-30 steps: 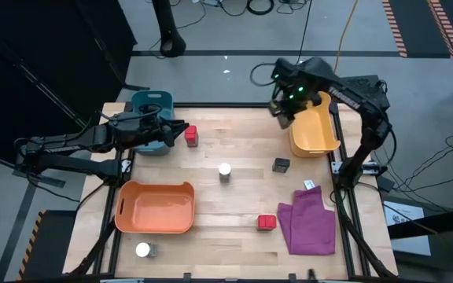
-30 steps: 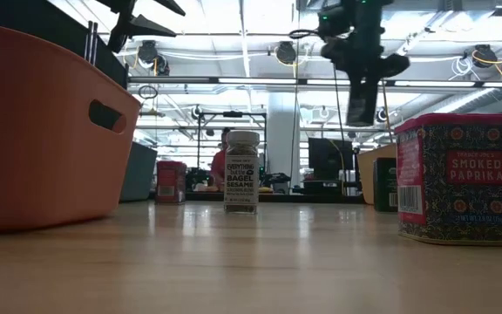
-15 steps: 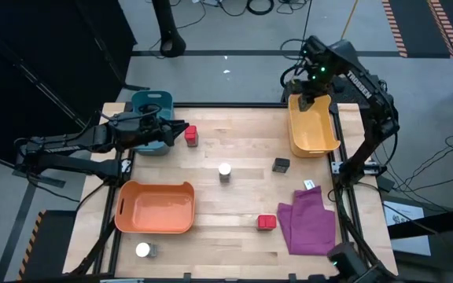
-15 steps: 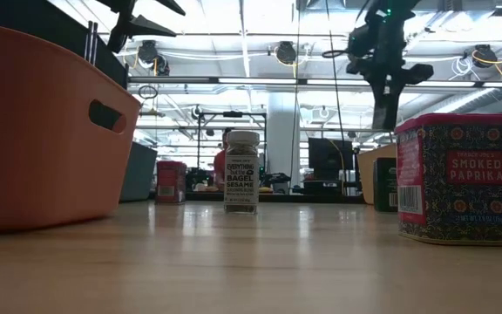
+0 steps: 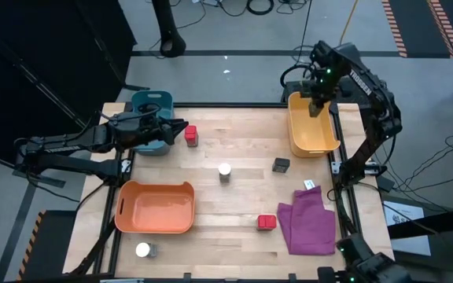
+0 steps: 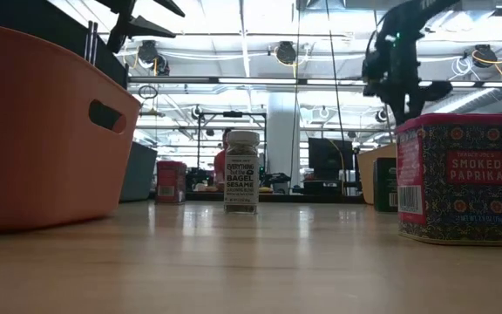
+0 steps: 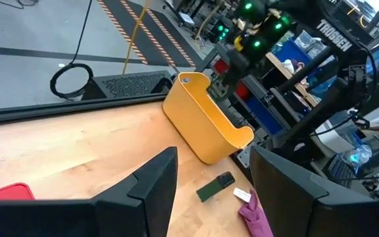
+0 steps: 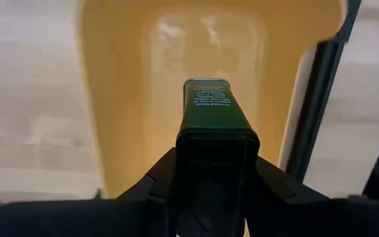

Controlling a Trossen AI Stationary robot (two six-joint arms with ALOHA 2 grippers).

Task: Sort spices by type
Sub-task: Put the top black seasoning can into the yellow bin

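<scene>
My right gripper (image 5: 314,101) hangs over the far part of the yellow bin (image 5: 314,134), shut on a dark grey boxy tin (image 8: 210,112). My left gripper (image 5: 181,128) is open and hovers level beside the teal bin (image 5: 149,101), just left of a red box (image 5: 190,137) standing on the table. Also standing on the table are a clear jar with a white lid (image 5: 225,171), a second dark grey box (image 5: 281,164), a second red tin (image 5: 267,222) and another jar (image 5: 142,250) near the table's near edge. My right gripper pinches the dark tin between its two fingers (image 8: 176,168) at the tin's upper end (image 8: 212,141). The fingers point down from above. The tin is lifted clear and hangs below them, its labelled end (image 8: 209,99) facing the floor of the yellow bin.
An orange bin (image 5: 154,207) sits at the near left of the table. A purple cloth (image 5: 309,222) lies at the near right, with a small white tag (image 5: 308,185) at its far edge. Bare wood lies between the jar and the far edge.
My right gripper has carried the dark tin toward the table's right edge, from beside the yellow bin's far left corner to a spot above the bin. The left arm and the things on the table have stayed put.
</scene>
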